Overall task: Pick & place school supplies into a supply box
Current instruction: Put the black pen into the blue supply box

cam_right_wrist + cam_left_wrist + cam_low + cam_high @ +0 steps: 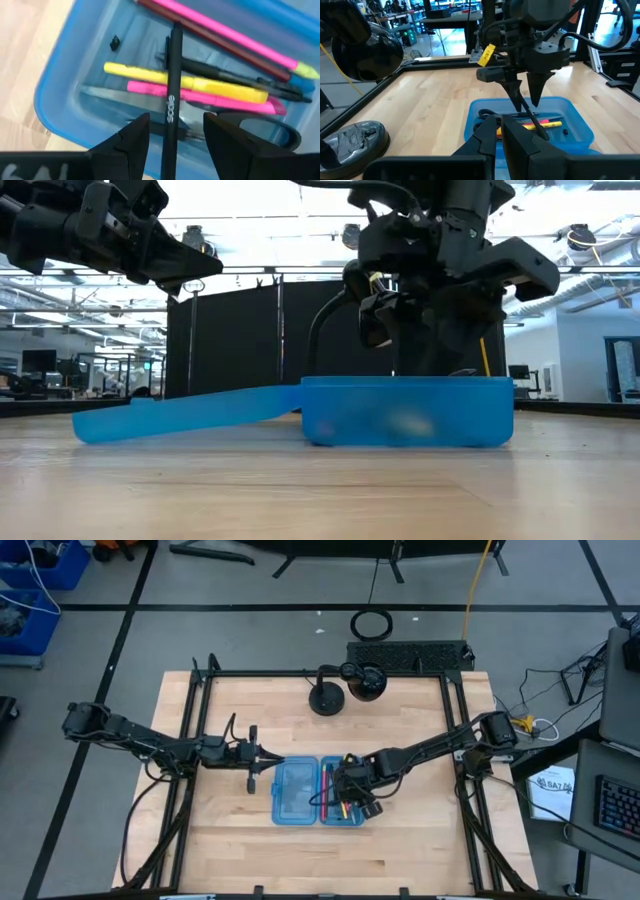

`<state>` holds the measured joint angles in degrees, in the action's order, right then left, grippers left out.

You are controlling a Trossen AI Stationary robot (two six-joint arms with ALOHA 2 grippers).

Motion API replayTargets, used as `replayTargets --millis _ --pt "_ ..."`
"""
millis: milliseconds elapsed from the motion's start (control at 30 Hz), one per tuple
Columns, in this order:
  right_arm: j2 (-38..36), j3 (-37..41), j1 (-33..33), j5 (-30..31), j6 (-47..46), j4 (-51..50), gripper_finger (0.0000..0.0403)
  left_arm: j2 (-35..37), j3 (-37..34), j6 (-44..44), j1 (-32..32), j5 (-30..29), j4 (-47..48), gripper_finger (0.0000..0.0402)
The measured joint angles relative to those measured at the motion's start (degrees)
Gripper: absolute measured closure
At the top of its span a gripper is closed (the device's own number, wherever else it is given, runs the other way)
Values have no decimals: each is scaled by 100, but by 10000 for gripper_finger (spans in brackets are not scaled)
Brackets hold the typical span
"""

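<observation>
The supply box (296, 792) lies open on the table, two translucent blue halves side by side. Its right half (55, 85) holds a pink pen (225, 32), a yellow pen (200, 82) and scissors (260, 131) with black handles. My right gripper (350, 786) points down over that half, open. A black pen (172, 90) slants between its fingers with its lower end in the box (545, 134). My left gripper (499, 131) hovers just left of the box, shut and holding nothing. My right gripper is open with the black pen's upper part (516, 97) between its two fingers (539, 87), which come from above and point down. The pen slants, its lower end down among the other pens. Whether either finger touches it, I cannot tell.
A black desk lamp sits near the table's far edge. A round grey base (355, 142) shows in the left wrist view. Black frame rails (190, 740) run along the table's left and right sides. Bare wood lies on the near side of the box.
</observation>
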<state>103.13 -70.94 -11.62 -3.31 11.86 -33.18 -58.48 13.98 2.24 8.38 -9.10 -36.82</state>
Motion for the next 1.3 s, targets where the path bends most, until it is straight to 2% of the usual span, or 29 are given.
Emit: replayTargets --millis 233,533,667,833,1300 --pt "11 34 -3 -215 66 217 233 0 0 -20 0 2 8 369" --pt "190 113 15 -277 80 319 275 0 0 -93 0 4 116 369" --pt "182 114 43 -277 126 362 308 0 0 -105 0 6 120 369" --pt "153 111 66 -278 -3 351 380 0 0 -108 0 7 157 369" --pt "-77 109 264 -277 -502 65 382 -1 0 -284 0 11 345 369"
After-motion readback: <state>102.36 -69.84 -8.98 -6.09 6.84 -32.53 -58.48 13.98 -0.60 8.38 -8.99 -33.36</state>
